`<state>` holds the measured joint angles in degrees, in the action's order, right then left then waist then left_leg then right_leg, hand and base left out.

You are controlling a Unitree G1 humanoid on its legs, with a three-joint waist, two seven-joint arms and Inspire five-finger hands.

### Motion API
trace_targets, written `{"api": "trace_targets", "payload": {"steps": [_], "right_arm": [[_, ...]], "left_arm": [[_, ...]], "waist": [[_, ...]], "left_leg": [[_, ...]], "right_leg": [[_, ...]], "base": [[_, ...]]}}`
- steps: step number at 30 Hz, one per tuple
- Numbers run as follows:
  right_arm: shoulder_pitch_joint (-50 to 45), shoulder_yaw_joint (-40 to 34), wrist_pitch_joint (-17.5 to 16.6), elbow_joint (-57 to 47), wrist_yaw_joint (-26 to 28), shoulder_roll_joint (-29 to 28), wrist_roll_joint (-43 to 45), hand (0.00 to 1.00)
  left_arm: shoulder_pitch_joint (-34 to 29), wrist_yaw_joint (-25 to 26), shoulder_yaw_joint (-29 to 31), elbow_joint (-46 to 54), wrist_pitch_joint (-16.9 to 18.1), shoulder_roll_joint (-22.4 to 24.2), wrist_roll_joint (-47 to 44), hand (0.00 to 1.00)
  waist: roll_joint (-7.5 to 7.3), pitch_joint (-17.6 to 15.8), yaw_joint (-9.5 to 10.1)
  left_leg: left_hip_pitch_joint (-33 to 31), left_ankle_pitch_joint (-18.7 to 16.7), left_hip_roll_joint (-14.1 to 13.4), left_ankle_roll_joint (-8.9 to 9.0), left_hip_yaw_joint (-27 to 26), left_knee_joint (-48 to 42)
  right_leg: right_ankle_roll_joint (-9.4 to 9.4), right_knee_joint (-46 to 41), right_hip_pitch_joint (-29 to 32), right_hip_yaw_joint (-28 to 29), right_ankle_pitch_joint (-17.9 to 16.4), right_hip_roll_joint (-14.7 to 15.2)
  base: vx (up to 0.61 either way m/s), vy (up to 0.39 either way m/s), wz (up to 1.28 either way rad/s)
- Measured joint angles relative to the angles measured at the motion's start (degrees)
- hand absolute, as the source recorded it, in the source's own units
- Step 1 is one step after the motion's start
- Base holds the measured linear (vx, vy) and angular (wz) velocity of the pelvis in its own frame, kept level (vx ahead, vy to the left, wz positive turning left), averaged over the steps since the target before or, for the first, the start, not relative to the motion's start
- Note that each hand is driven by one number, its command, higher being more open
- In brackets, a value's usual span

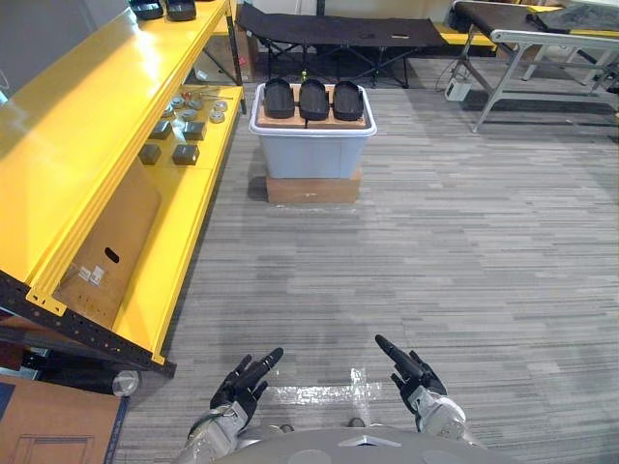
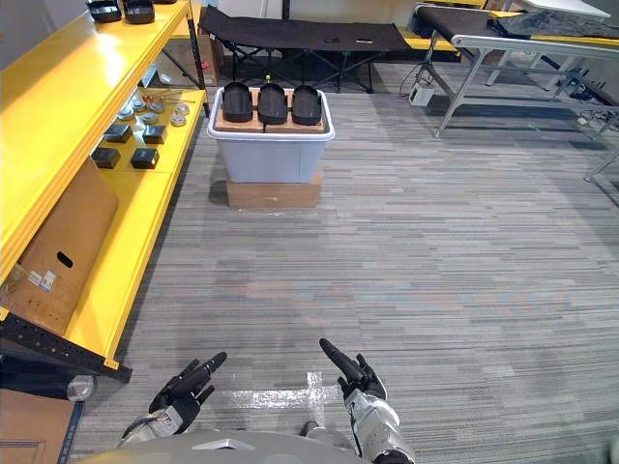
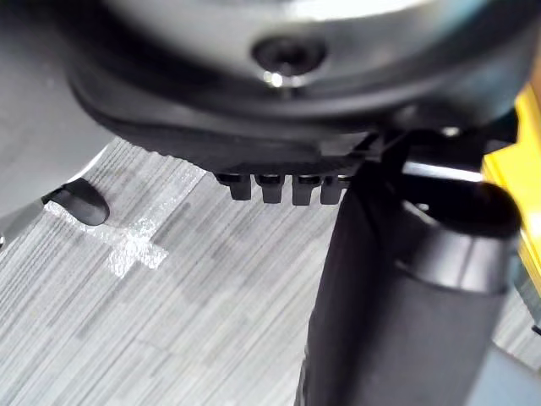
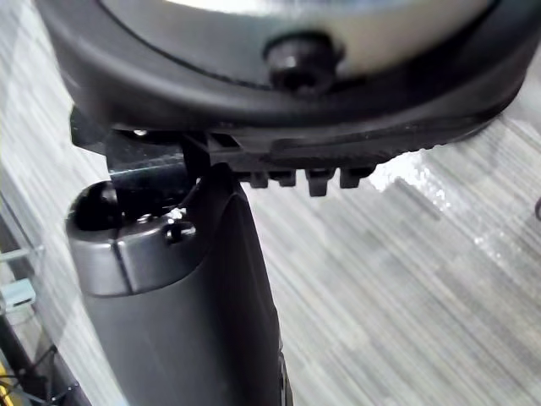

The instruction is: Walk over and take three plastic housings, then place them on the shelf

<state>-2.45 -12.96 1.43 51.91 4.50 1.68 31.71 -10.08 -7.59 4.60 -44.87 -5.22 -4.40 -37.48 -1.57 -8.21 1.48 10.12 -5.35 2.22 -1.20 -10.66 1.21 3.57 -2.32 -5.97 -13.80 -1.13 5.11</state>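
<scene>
The left robot hand [image 1: 242, 380] and right robot hand [image 1: 416, 375] are held low over the floor [image 1: 464, 251], fingers stretched forward, nothing gripped. Three plastic housings [image 1: 313, 99] are seen well ahead of both, on a grey tub [image 1: 311, 153]. The yellow shelf [image 1: 87, 126] is located beyond the left robot hand.

Grey striped flr [image 1: 464, 251], blk cot [image 1: 329, 29] at back.

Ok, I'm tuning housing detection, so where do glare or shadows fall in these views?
Left eye view: broad white glare on top of the yellow shelf; the three plastic housings on the grey bin are evenly lit. Right eye view: the floor tape glints. Left wrist view: that tape shines pale.
</scene>
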Motion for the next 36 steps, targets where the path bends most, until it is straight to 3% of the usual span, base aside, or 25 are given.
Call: {"api": "trace_targets", "payload": {"steps": [1, 3, 5, 7, 10, 11, 12, 14, 15, 16, 17, 18, 19, 20, 21, 23, 26, 28, 29, 31, 33, 34, 35, 36], "right_arm": [[0.22, 0.06, 0.04, -0.13, -0.03, 0.07, -0.01, 1.0], [0.86, 0.1, 0.14, -0.14, -0.11, 0.33, 0.03, 1.0], [0.74, 0.65, -0.62, -0.23, -0.23, 0.23, 0.28, 1.0], [0.51, 0.74, -0.84, -0.42, -1.04, 0.38, 0.26, 1.0], [-1.56, 0.81, -0.56, -0.78, -1.36, 0.3, -1.7, 1.0], [-2.16, 0.82, -0.36, -0.77, -1.66, 0.31, -2.92, 1.0], [-3.55, 0.79, 0.34, -0.75, -2.28, 0.3, -5.26, 1.0], [-4.82, -0.92, 1.65, -0.39, -2.44, 0.39, -6.58, 1.0], [-4.84, -2.11, 1.81, -0.01, -2.52, 0.94, -6.64, 1.0], [-4.88, -2.3, 1.92, 0.57, -2.41, 2.01, -6.62, 1.0], [-4.88, -2.21, 1.92, 0.78, -2.28, 2.77, -6.71, 1.0], [-3.81, -2.37, 1.56, 2.4, -2.13, 3.76, -6.71, 1.0], [-2.58, -2.51, 1.35, 3.33, -1.82, 4.61, -6.74, 1.0], [-2.48, -2.51, 1.33, 3.38, -1.36, 4.84, -6.78, 1.0], [-2.36, -2.6, 1.32, 3.66, -0.98, 4.96, -7.45, 1.0], [-1.61, -2.73, 0.55, 4.82, -0.91, 4.84, -9.13, 1.0], [0.91, -2.64, -0.72, 4.42, -0.76, 4.53, -11.08, 1.0], [1.44, -2.59, -0.72, 3.05, -1.1, 4.13, -11.08, 1.0], [1.07, -2.08, -0.63, 2.08, -1.36, 4.19, -11.08, 1.0], [0.22, -0.93, -0.57, 1.09, -1.33, 4.69, -10.96, 1.0], [-0.49, 0.17, 0.08, 1.09, -1.32, 4.79, -11.01, 1.0], [-0.53, 0.49, 1.07, 1.13, -1.1, 4.75, -11.11, 1.0], [-0.77, 0.81, 1.2, 1.36, -0.77, 4.97, -11.23, 1.0], [-0.19, 0.73, 1.1, 2.13, -0.49, 5.33, -11.29, 1.0]], "left_arm": [[0.06, -0.04, 0.27, 0.31, -0.26, -0.08, 0.42, 1.0], [0.6, -0.17, 0.76, 0.84, -0.41, 0.04, 1.82, 1.0], [0.53, -0.07, 0.73, 1.78, -1.44, -0.59, 3.07, 1.0], [0.76, -0.11, 0.75, 1.81, -1.64, -1.41, 4.45, 1.0], [1.16, -0.69, 0.67, 1.83, -2.02, -1.22, 4.81, 1.0], [1.06, -0.74, 0.66, 1.82, -2.02, -1.17, 4.8, 1.0], [1.01, -0.79, 0.56, 1.81, -2.02, -1.24, 4.81, 1.0], [0.92, -1.02, 0.54, 1.83, -1.72, -1.37, 4.46, 1.0], [0.8, -1.0, 0.53, 1.83, -1.29, -1.06, 3.83, 1.0], [0.09, -0.89, 0.5, 1.81, -1.19, -0.65, 2.99, 1.0], [-0.38, -0.8, 0.5, 1.61, -1.08, -0.28, 1.76, 1.0], [-0.55, -0.72, 0.7, 1.26, -0.9, -0.1, 0.01, 1.0], [0.45, -0.64, 0.73, 1.21, -0.65, 0.7, -1.34, 1.0], [0.62, -0.58, 0.97, 1.56, 0.06, 1.13, -1.45, 1.0], [1.0, -0.61, 2.28, 1.64, 0.67, 1.7, -2.68, 1.0], [1.62, -0.48, 3.21, 1.95, 0.99, 1.82, -3.01, 1.0], [1.6, -2.94, 3.64, 4.23, 1.34, 2.67, -2.34, 1.0], [2.42, -4.03, 3.98, 4.77, 1.3, 2.83, -2.24, 1.0], [2.99, -4.34, 4.38, 4.72, 1.21, 2.99, -2.24, 1.0], [2.88, -4.81, 4.67, 4.58, 1.23, 2.98, -2.25, 1.0], [2.85, -5.44, 5.23, 4.32, 1.27, 2.49, -2.25, 1.0], [3.31, -5.48, 5.3, 4.35, 1.29, 1.69, -2.24, 1.0], [3.78, -5.4, 5.34, 4.25, 1.2, 1.63, -2.24, 1.0], [4.18, -5.16, 5.66, 3.9, 0.92, 2.06, -2.07, 1.0]], "waist": [[-0.1, -0.75, -0.1], [0.95, -2.46, 0.08], [0.47, -4.39, -0.24], [-0.39, -4.62, -0.2], [-0.46, -4.83, -0.27], [-0.54, -4.88, -0.3], [-0.76, -5.06, -0.29], [-0.93, -5.01, -0.31], [0.21, -4.59, -0.45], [1.97, -3.2, -0.85], [3.12, -2.32, -1.0], [4.19, -1.58, -1.15], [4.82, -1.85, -1.32], [5.33, -2.23, -1.29], [5.71, -3.3, -0.91], [4.83, -4.11, 0.15], [3.75, -4.48, 1.54], [3.28, -5.5, 1.47], [3.29, -6.43, 1.52], [3.96, -6.59, 1.53], [3.6, -6.57, 1.75], [1.18, -6.27, 1.61], [0.05, -5.95, 1.56], [0.05, -5.95, 1.37]], "left_leg": [[-0.84, -1.59, -0.23, -0.98, -0.34, -2.15], [-1.85, -3.8, -1.9, -1.86, -1.76, -5.59], [-1.49, -5.31, -2.19, -2.45, -2.26, -8.89], [-1.01, -6.52, -2.64, -1.7, -2.25, -10.3], [0.41, -7.44, -3.21, -0.36, -1.03, -9.92], [0.9, -7.95, -3.12, 0.19, -0.64, -10.03], [2.3, -9.19, -3.01, 1.07, 0.24, -10.17], [3.58, -12.71, -3.24, 2.63, 2.1, -11.91], [3.73, -15.65, -4.9, 3.39, 3.0, -14.18], [4.07, -17.58, -7.52, 5.17, 3.27, -15.36], [4.16, -18.06, -9.21, 5.87, 3.15, -16.37], [-1.24, -18.08, -11.63, 6.36, 2.47, -27.79], [-8.39, -13.07, -15.23, 6.46, 1.12, -42.1], [-11.78, -9.91, -17.01, 6.01, 0.89, -49.02], [-15.45, -9.73, -18.85, 6.09, 1.05, -58.13], [-18.34, -10.9, -16.31, 6.41, 1.74, -59.62], [-23.56, -10.68, -11.23, 6.02, -3.69, -39.35], [-25.44, -5.17, -8.99, 5.52, -6.84, -25.09], [-25.56, -0.3, -7.93, 5.68, -7.19, -16.81], [-25.42, 5.16, -7.94, 5.92, -7.19, -10.02], [-24.86, 10.41, -8.01, 1.66, -7.56, -12.83], [-25.56, 9.05, -6.28, -0.75, -8.85, -16.12], [-25.82, 7.25, -4.88, -2.59, -9.21, -17.33], [-25.51, 6.24, -3.87, -3.87, -9.31, -17.14]], "right_leg": [[1.1, -5.8, 2.66, -0.12, -1.72, 0.82], [1.19, -20.92, 10.33, -2.4, -1.7, 2.19], [-0.12, -29.78, 15.24, -6.38, -3.9, 5.17], [0.04, -23.15, 15.69, -6.83, -3.91, 4.3], [2.75, -7.93, 15.66, -5.74, -0.37, 1.9], [2.82, -6.3, 15.76, -5.15, 0.39, 1.9], [2.25, -5.56, 15.7, -3.99, 1.07, 2.08], [-0.76, -9.37, 16.02, -3.23, 0.1, 2.9], [-3.69, -14.43, 17.06, -3.91, 0.08, 2.54], [-4.64, -17.35, 17.18, -5.48, -0.84, 1.19], [-4.77, -17.61, 16.78, -6.14, -0.91, -0.13], [-6.46, -17.84, 16.65, -7.31, -2.55, -1.59], [-7.17, -15.24, 14.56, -7.9, -2.93, -2.99], [-7.37, -13.15, 12.6, -8.11, -2.58, -4.1], [-8.61, -10.18, 8.1, -8.11, -2.93, -5.95], [-9.92, -7.36, 2.21, -7.36, -3.82, -6.21], [-9.44, -1.93, -2.71, -3.94, -3.85, -6.03], [-7.67, -0.18, -5.32, -3.24, -4.86, -5.82], [-6.06, 0.77, -7.87, -3.14, -5.88, -6.09], [-4.13, 2.29, -12.37, -2.09, -8.37, -7.34], [-3.38, 0.13, -15.18, -1.17, -12.98, -6.28], [-2.77, -3.72, -14.33, -1.03, -16.64, -3.43], [-2.01, -8.52, -12.51, -0.84, -18.15, -1.64], [-0.93, -16.8, -8.7, -0.37, -18.34, 0.44]], "base": [[-0.05, 0.053, -0.32], [-0.06, 0.084, -0.33], [0.0, 0.1, -0.19], [0.13, 0.056, -0.08], [0.24, -0.03, 0.16], [0.34, -0.134, 0.36], [0.3, -0.182, 0.47], [0.32, -0.229, 0.5], [0.38, -0.27, 0.42], [0.42, -0.269, 0.34], [0.48, -0.256, 0.28], [0.48, -0.267, 0.18], [0.59, -0.327, 0.2], [0.59, -0.329, 0.1], [0.53, -0.252, 0.02], [0.46, -0.178, -0.25], [0.5, -0.123, -0.64], [0.42, -0.013, -0.21], [0.43, 0.049, -0.08], [0.52, 0.148, -0.18], [0.42, 0.186, -0.17], [0.4, 0.156, -0.03], [0.61, 0.231, 0.01], [0.51, 0.19, -0.03]]}}
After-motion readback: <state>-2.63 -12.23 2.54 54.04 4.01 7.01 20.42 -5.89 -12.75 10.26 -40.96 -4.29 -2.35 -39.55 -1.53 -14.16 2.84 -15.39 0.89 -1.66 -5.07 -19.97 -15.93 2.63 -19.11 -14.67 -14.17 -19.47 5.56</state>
